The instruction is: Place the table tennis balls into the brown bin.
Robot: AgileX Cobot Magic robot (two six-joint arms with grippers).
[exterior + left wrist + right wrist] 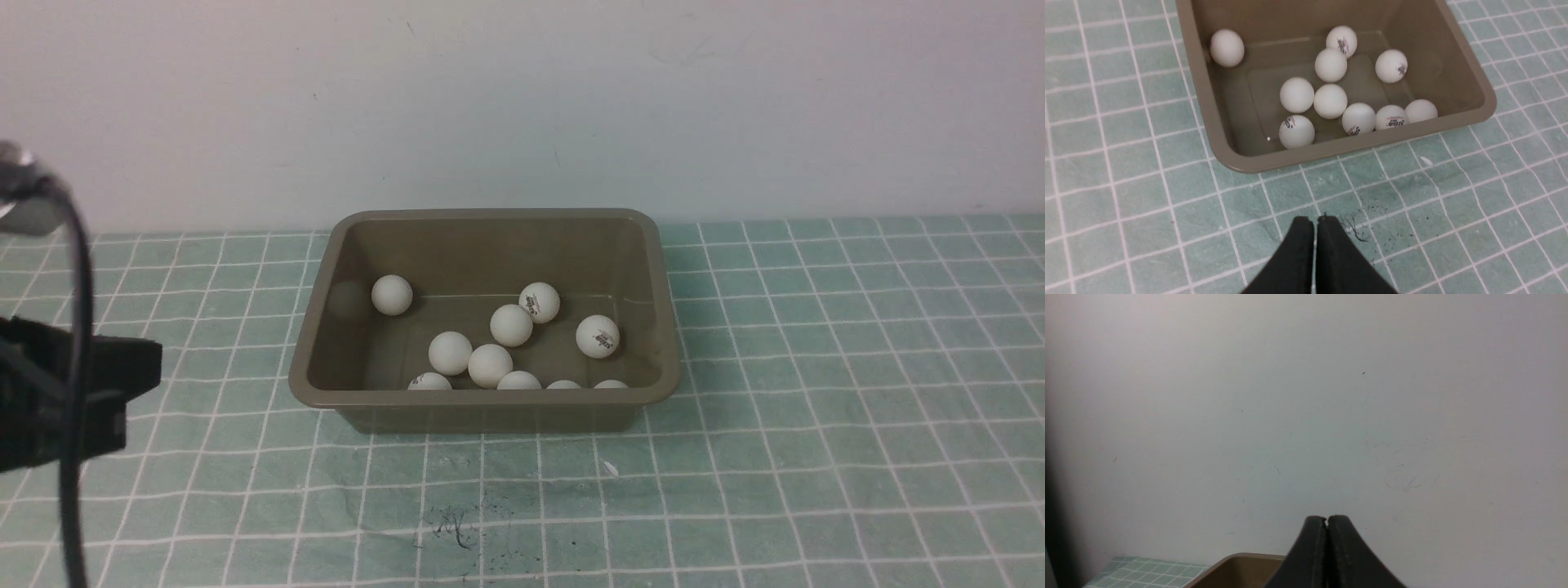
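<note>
Left gripper [1315,222] pinched fully together, empty, black fingertips pressed pad to pad above the green checked mat [1126,204]. Poised short of the brown bin [1216,134], clear of its near rim, with a patch of dark scribbles [1359,228] on the mat just beside the tips. Seen from the front as a dark block at the far left edge [73,392], well apart from the bin's left wall, with a black cable [77,327] looping across it.

Right gripper [1327,521] likewise clamped closed on nothing, tips touching, aimed at the pale wall [1306,396]. Only a corner of the bin's rim [1237,559] and a sliver of mat beneath and beside those tips; outside the front view.

Table tennis balls [1330,101] all inside the bin, 10 counted from the left wrist view, none on the mat. 1 alone against the bin's left wall [392,295], farthest into the tub on that side. 3 loosely grouped toward the far side from the left gripper, 2 of them touching. 6 gathered toward the wall nearest the left gripper, 4 of those lined along that wall and half hidden by the rim from the front. Dark printed logos on several.

Small white fleck [610,468] on the mat just outside the bin's near wall.
</note>
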